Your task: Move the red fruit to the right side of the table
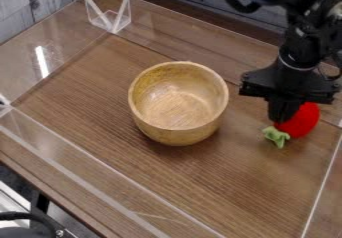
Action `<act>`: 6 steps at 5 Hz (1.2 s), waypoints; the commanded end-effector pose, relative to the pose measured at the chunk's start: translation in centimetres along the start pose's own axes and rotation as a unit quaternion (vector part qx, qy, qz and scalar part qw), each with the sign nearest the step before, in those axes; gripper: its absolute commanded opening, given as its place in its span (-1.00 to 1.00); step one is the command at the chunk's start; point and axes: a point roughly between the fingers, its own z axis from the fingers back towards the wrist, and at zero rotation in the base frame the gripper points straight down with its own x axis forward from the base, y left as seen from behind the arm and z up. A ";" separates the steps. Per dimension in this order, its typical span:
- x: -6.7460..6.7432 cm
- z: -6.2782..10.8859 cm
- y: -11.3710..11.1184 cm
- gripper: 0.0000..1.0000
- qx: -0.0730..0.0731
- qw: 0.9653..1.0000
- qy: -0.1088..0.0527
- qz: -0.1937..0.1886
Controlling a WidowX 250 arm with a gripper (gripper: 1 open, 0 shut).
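Note:
The red fruit, a small strawberry-like toy, lies on the brown wood-grain table near its right edge. Its green leafy end points toward the front left. My black gripper comes down steeply from above. Its fingers are drawn together on the fruit's upper left side and hide part of it. The fruit still rests on the tabletop.
A wooden bowl, much bigger than the fruit, stands in the middle of the table, just left of the gripper. Clear acrylic walls edge the tabletop, and one runs close to the right of the fruit. A clear bracket sits at the back left.

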 end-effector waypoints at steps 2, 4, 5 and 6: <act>0.3 4.8 -0.4 -1.00 -0.047 0.998 -0.025 -0.017; -0.3 5.2 1.7 -1.00 -0.062 0.996 -0.022 -0.055; -0.4 6.2 2.2 -1.00 -0.066 0.995 -0.021 -0.070; -0.5 6.3 2.3 -1.00 -0.069 0.993 -0.018 -0.090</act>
